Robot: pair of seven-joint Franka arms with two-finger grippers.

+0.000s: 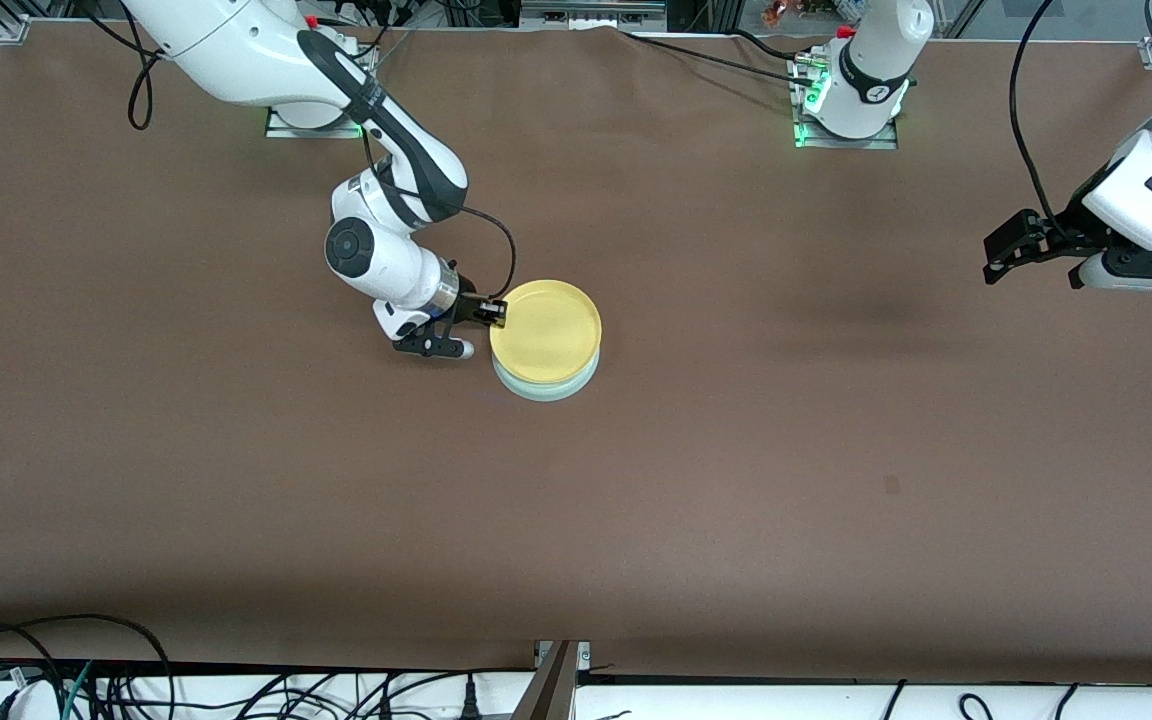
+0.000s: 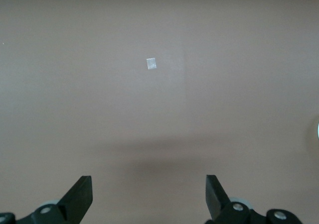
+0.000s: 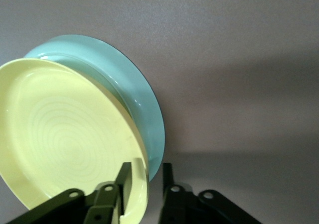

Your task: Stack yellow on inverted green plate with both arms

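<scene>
Placement nearly done: my right hand (image 1: 492, 312) has let go of the rim of the round shallow bright-yellow plate (image 1: 546, 331), resting on the inverted pale mint-green plate (image 1: 548, 385) mid-tabletop (image 1: 836, 450). I should withdraw level. My left hand (image 2: 148, 194) waits spread wide, empty.

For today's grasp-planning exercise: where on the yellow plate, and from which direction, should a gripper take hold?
Probably the yellow plate by its raised rim, from the right arm's end, one finger inside and one outside. It sits flat atop the green plate, leaving only the rim free. The right gripper straddles it there; the left gripper waits.
</scene>
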